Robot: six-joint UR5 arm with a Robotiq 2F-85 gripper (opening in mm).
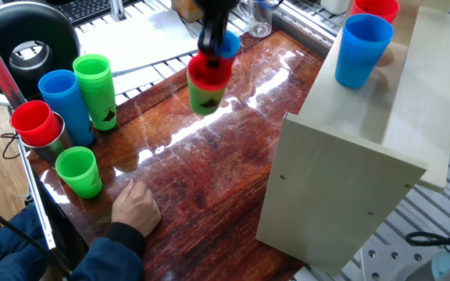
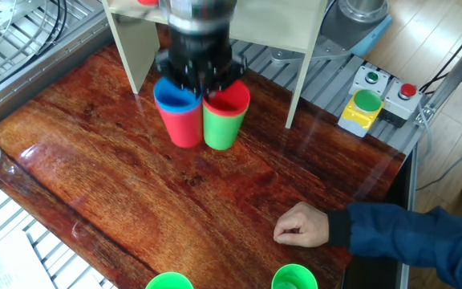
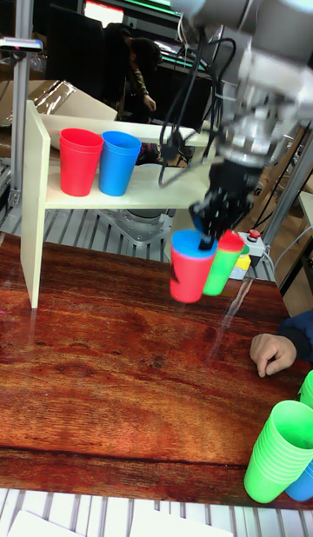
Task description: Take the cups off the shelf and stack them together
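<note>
My gripper (image 2: pixel 203 87) is shut on the touching rims of two cup pairs and holds them over the middle of the table. One pair is a blue cup nested in a red cup (image 2: pixel 180 120); the other is a red cup nested in a green cup (image 2: pixel 223 124). The tall view shows the same pairs, blue-in-red (image 3: pixel 190 268) and red-in-green (image 3: pixel 224 263), hanging under the gripper (image 3: pixel 211 235). In the first fixed view the green cup (image 1: pixel 206 92) shows a dark sticker. On the pale shelf (image 1: pixel 350 179) a blue cup (image 1: pixel 361 48) and a red cup (image 1: pixel 375 8) stand side by side.
At the table's left end stand a tall green stack (image 1: pixel 96 87), a blue cup (image 1: pixel 63 105), a red cup in a metal cup (image 1: pixel 37 125) and a single green cup (image 1: pixel 79 172). A person's hand (image 1: pixel 135 207) rests on the table edge. A button box (image 2: pixel 367 100) sits beside the shelf.
</note>
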